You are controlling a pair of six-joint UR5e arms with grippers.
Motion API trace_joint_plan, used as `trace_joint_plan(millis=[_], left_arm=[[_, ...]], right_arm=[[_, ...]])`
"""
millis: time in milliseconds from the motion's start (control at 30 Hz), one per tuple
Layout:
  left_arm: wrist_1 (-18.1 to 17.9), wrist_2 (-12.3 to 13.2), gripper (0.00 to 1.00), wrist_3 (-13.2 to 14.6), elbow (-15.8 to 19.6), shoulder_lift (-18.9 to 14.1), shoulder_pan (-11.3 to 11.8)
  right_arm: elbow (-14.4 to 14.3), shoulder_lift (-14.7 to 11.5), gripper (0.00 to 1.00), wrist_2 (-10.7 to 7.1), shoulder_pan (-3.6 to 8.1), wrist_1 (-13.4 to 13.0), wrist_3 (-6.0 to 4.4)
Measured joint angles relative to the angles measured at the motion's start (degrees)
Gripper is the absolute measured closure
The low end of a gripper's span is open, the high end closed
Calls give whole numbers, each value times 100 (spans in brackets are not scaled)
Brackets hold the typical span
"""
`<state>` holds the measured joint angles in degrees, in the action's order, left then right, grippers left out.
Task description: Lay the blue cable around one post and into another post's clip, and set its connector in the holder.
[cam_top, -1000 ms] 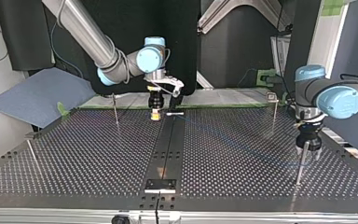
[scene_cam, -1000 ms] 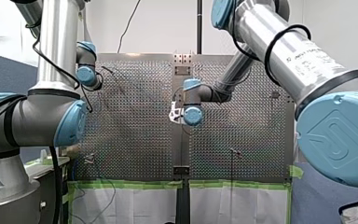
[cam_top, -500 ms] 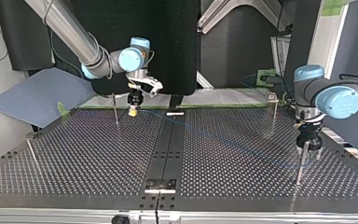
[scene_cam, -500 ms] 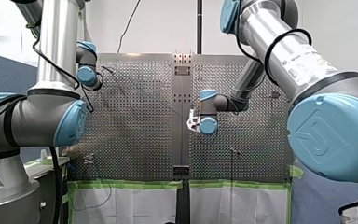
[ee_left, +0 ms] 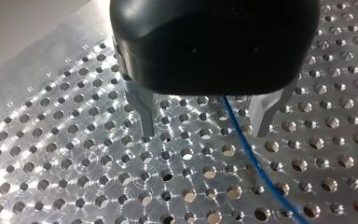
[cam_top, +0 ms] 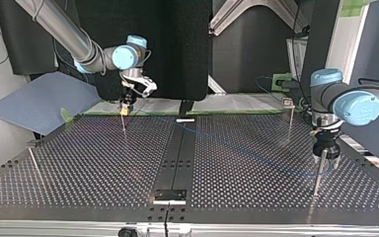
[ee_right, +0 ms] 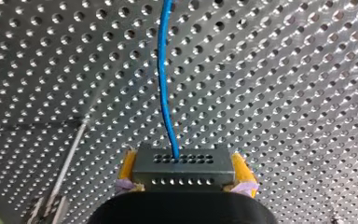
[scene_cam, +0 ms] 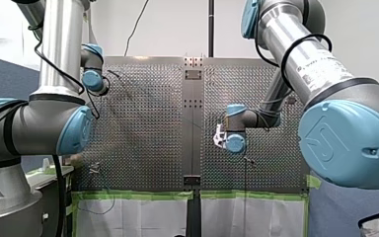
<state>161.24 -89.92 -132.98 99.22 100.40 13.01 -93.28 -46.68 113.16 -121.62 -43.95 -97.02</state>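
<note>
The task looks to be at an early stage. My right arm's end effector [cam_top: 124,108], at the top view's left, has its yellow pads pressed against the two sides of the grey metal connector block with rows of small holes [ee_right: 182,164], holding it above the perforated metal table [cam_top: 79,168], close by the top of a thin metal post [cam_top: 123,126]. So the connector is in the air, not seated in any holder, and I cannot tell which fixture is the holder. The thin blue cable [ee_right: 164,79] leaves the connector and runs low across the table toward my left arm's end effector [ee_left: 205,134]. Its metal fingers are spread, and the cable passes loosely between them without being pinched. That end effector hangs just beside another thin post [cam_top: 317,177] at the top view's right. The cable curves near that post, but whether it goes around it is too faint to tell. The far post with the small clip on top [cam_top: 289,118] appears to carry no cable. By my reading, the wrap, the clip and the holder all remain.
</note>
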Motion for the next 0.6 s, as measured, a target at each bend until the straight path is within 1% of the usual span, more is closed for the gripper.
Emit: trace_joint_plan(millis=[133,267,400,533,600], left_arm=[[-3,-3,0,0,-1,0,-1],[-4,-3,0,5,0,0,-2],[-2,-4,0,12,4,-1,-2],[-1,-10,0,36,1,0,-2],[-2,-11,0,41,0,0,-2]], right_arm=[[-174,3,100,44,-18,-174,12],[-351,9,100,186,-11,-352,3],[-553,14,100,381,47,-553,-1],[-742,68,100,569,127,-742,74],[-843,140,100,671,171,-844,77]])
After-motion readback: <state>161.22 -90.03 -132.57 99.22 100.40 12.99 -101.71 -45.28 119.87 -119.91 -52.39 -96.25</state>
